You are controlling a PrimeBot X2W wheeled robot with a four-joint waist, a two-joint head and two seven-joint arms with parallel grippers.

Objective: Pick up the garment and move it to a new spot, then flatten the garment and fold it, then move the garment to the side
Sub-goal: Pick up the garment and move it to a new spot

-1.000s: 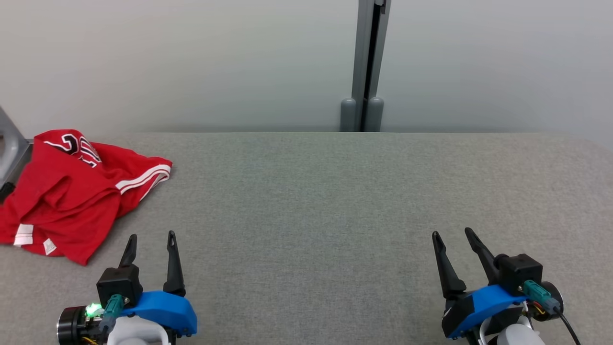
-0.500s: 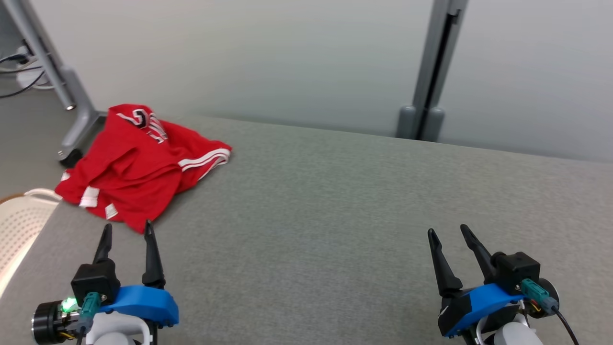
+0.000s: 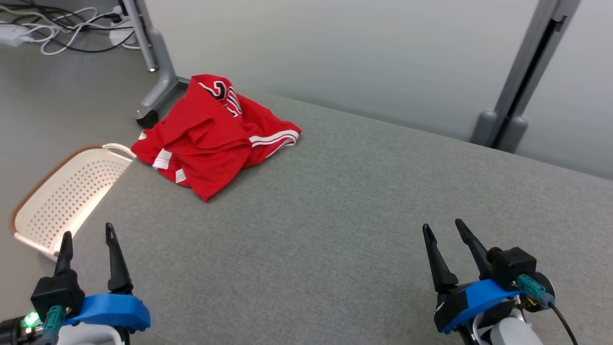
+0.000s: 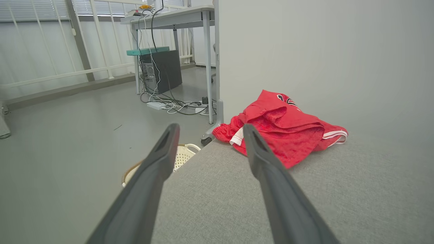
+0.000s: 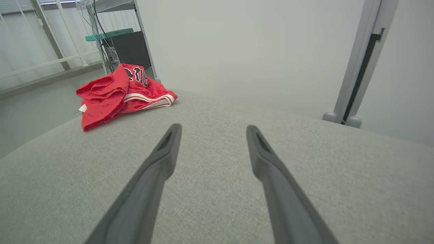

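The garment point(image 3: 215, 134) is a crumpled red jersey with white stripes and dark lettering, heaped at the far left corner of the grey fabric table point(image 3: 335, 215). It also lies ahead in the left wrist view point(image 4: 284, 128) and at upper left in the right wrist view point(image 5: 118, 95). My left gripper point(image 3: 87, 230) hovers open at the table's near left edge, well short of the garment. My right gripper point(image 3: 443, 225) stands open at the near right, far from it. Both hold nothing.
A cream perforated basket point(image 3: 67, 196) sits on the floor just left of the table. A wheeled grey stand leg point(image 3: 153, 62) and loose cables point(image 3: 57, 33) lie beyond the garment. A grey post point(image 3: 522, 81) and pale wall back the table.
The head camera has turned left, so the garment now sits nearer the centre and the basket and floor have come into sight. Both grippers stay open.
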